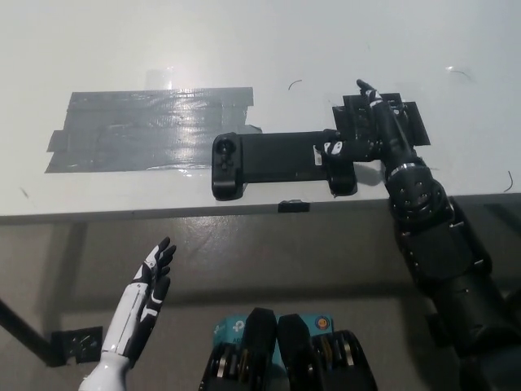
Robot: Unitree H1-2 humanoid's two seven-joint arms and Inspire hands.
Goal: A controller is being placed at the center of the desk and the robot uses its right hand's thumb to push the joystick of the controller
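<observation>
The black right hand [370, 130], fingers spread, rests its thumb on the controller [281, 163]; the white left hand [151, 281] hangs open below the worktop [244, 41].

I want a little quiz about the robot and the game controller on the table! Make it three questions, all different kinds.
1. True or false: the black right robot hand is at the right end of the controller.
2. Where is the white left robot hand?
A. on the controller
B. below the table edge, touching nothing
C. on the grey tape
3. Fill in: the big patch stuck on the table left of the controller is grey ____.

Key: 1 true; 2 B; 3 tape.
</observation>
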